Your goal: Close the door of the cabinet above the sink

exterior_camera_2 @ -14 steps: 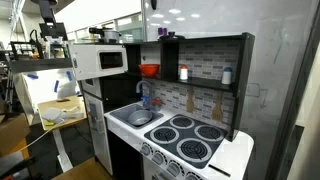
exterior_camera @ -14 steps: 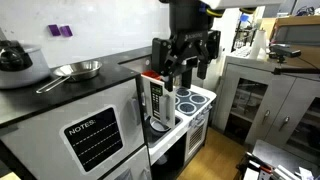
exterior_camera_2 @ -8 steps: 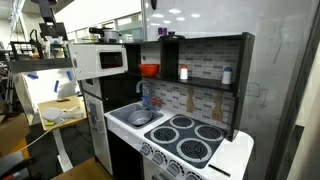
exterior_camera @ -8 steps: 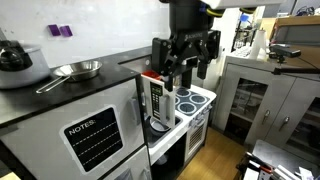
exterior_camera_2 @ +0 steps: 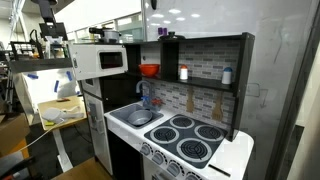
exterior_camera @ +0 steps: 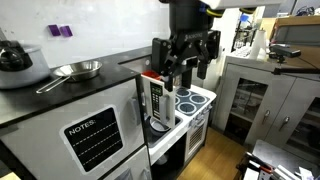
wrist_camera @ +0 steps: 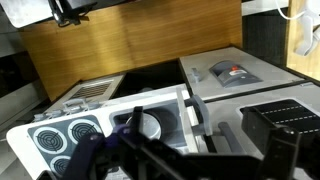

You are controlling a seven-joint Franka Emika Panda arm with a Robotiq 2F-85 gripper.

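The toy kitchen's black upper cabinet [exterior_camera_2: 205, 62] stands above the sink [exterior_camera_2: 139, 117] and stove. It shows as open shelving, with no black door in sight. My black gripper [exterior_camera: 187, 66] hangs open and empty above the stove side. In the wrist view the gripper [wrist_camera: 180, 165] is a dark blur at the bottom, looking down on the sink [wrist_camera: 147, 124] and its grey faucet [wrist_camera: 195, 112].
A red bowl [exterior_camera_2: 149, 70] and small jars sit on the cabinet shelf. A white microwave [exterior_camera_2: 104, 60] stands beside it. The stove burners [exterior_camera_2: 190, 137] lie below. A pan [exterior_camera: 78, 70] and a pot [exterior_camera: 15, 58] rest on the dark counter. A glass-door cabinet [exterior_camera: 250, 100] stands nearby.
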